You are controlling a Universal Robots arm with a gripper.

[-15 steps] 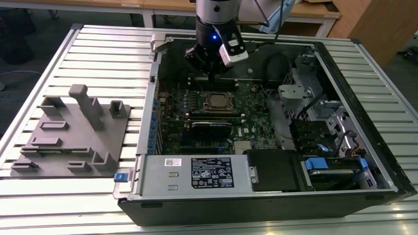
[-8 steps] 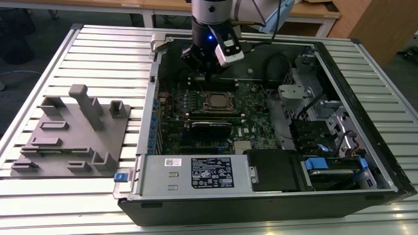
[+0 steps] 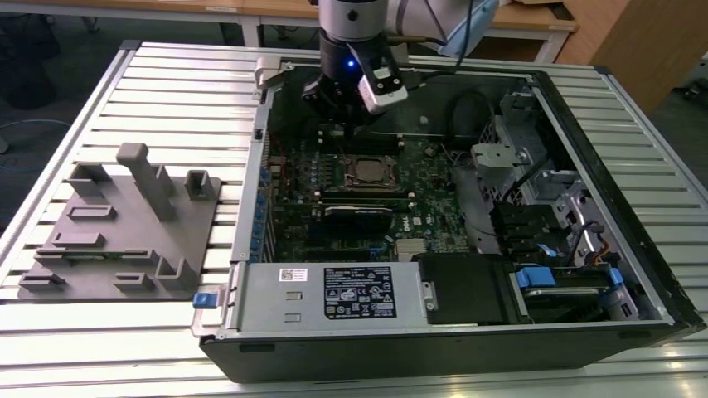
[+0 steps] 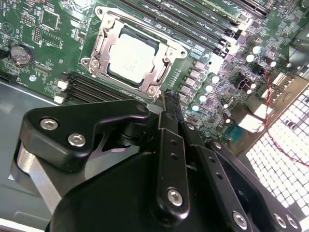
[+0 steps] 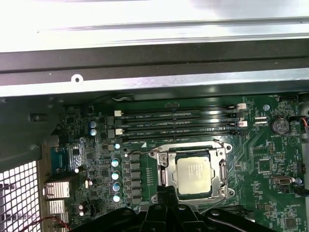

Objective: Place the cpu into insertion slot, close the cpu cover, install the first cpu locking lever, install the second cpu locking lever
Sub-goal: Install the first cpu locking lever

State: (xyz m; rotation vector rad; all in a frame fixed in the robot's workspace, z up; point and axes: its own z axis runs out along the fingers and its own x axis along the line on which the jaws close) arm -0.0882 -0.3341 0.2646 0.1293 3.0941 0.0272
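Claw (image 4: 166,95): black, fingers pressed together on nothing, poised just beside the insertion slot (image 4: 91,62) in the second wrist view. You will find the cpu (image 4: 131,55) seated in that slot, the cpu cover (image 4: 159,72) lying flat around it. Green board (image 4: 29,29), open computer case (image 3: 443,348), slatted counter (image 3: 619,91).

1. A slatted metal table (image 3: 166,91) carries everything.
2. An open computer case (image 3: 443,355) lies on it, toward the exterior view's right.
3. A grey holder block (image 3: 111,249) sits beside the case, at the exterior view's left.

The arm points its closed, empty gripper (image 3: 345,126) straight down.
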